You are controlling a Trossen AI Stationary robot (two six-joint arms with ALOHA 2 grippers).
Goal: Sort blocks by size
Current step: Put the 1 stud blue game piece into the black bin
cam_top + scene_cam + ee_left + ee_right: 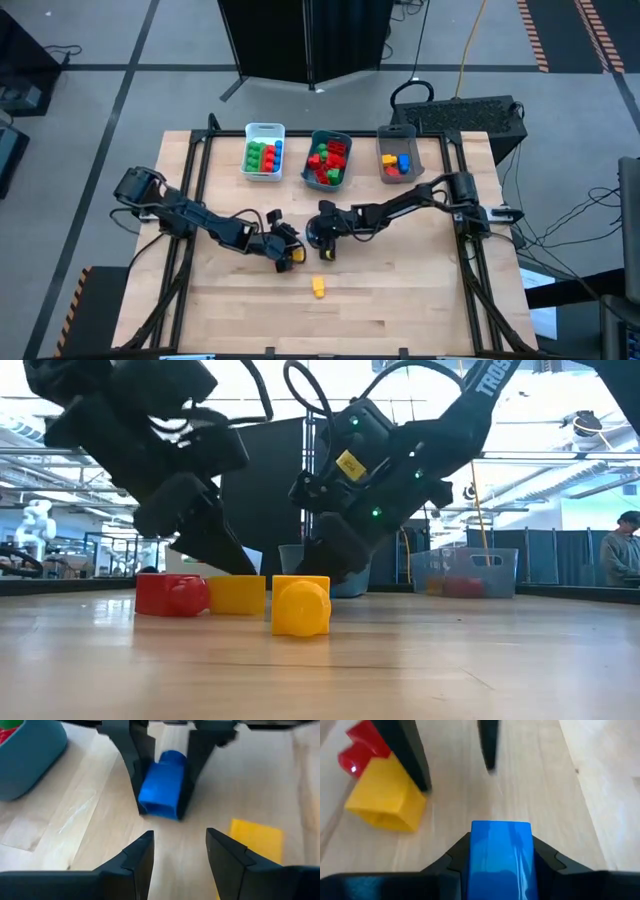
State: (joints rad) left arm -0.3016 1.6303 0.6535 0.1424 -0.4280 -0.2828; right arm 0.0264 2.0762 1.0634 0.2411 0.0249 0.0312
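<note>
Two end effectors meet mid-desk: my right end effector point(500, 865) grips a blue block point(501, 855); my left end effector point(180, 855) is open, beside yellow point(385, 795) and red point(362, 750) blocks.

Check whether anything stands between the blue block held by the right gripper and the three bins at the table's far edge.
Nothing visible does. The right gripper is shut on the blue block; only bare table lies between it and the white bin, teal bin and grey bin. The left gripper is open, off that path.
</note>
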